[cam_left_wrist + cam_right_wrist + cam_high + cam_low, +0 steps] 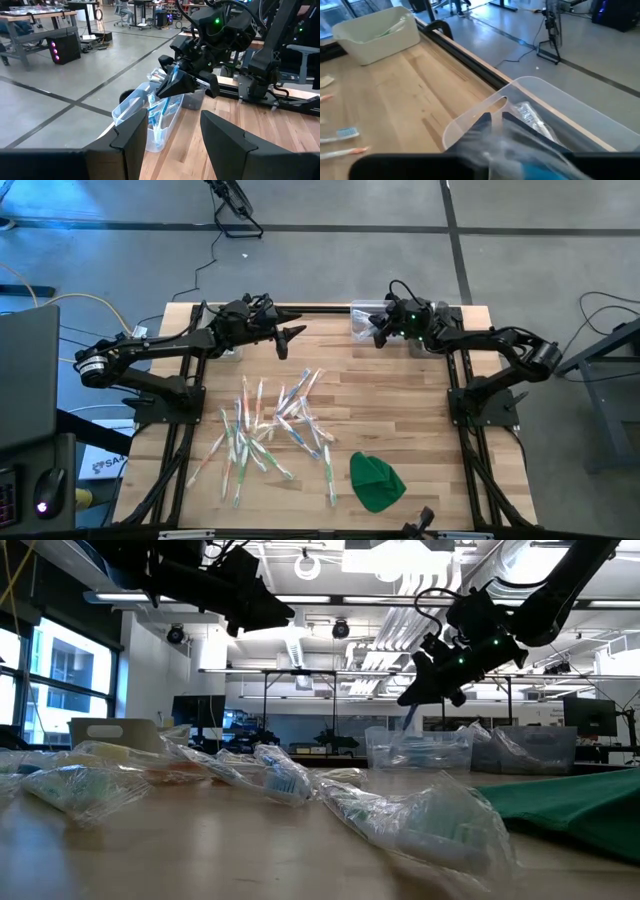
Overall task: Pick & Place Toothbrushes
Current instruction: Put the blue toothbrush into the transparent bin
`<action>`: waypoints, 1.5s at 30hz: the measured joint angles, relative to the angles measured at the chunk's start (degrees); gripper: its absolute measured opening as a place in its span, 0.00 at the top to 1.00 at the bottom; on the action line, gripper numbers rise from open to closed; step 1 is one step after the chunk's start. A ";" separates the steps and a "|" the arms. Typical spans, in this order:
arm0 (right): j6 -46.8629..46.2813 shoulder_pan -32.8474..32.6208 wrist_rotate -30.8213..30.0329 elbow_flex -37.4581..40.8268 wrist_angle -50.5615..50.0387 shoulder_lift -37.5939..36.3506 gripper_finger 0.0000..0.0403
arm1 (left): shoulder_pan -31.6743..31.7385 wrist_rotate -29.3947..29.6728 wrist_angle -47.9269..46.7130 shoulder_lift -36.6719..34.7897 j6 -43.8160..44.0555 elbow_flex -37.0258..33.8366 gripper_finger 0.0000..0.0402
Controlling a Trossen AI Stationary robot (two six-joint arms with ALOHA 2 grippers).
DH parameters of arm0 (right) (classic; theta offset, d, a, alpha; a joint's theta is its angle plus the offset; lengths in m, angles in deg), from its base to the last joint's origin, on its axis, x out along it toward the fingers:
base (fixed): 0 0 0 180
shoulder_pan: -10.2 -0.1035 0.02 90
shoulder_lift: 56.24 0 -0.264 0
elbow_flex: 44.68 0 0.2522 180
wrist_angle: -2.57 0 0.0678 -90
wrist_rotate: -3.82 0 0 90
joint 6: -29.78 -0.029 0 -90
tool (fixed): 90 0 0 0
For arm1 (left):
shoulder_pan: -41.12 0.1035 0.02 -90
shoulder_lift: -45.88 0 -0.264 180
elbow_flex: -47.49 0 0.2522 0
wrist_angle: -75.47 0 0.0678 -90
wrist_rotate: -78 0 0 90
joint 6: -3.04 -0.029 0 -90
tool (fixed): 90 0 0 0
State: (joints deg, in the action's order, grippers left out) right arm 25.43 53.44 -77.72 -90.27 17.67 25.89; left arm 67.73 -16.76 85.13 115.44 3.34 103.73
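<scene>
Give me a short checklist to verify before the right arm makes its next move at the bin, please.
1. Right gripper is above the clear bin: ok.
2. Blue toothbrush is between its fingers, pointing into the bin: ok.
3. Toothbrush fully released: cannot tell.
4. Left gripper is open, away from the bin: ok.
5. Pile of toothbrushes remains on the table: not ok, more to move.
</scene>
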 joint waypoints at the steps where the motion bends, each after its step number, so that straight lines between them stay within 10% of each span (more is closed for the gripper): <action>1: 0.04 0.02 -0.42 0.00 0.00 0.00 0.88 | 0.00 0.00 0.01 0.00 0.00 0.00 0.55; 28: 8.75 0.02 -22.06 0.00 7.09 -0.04 0.42 | 0.00 6.47 -2.80 0.00 -1.53 0.00 0.55; 45: 8.54 -0.90 -1.26 -0.02 15.21 -0.04 0.56 | 0.00 6.38 -3.04 0.00 -1.51 0.00 0.55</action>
State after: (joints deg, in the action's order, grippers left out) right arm 33.97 52.54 -78.98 -90.29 32.87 25.84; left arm 67.73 -10.37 82.09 115.44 1.83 103.73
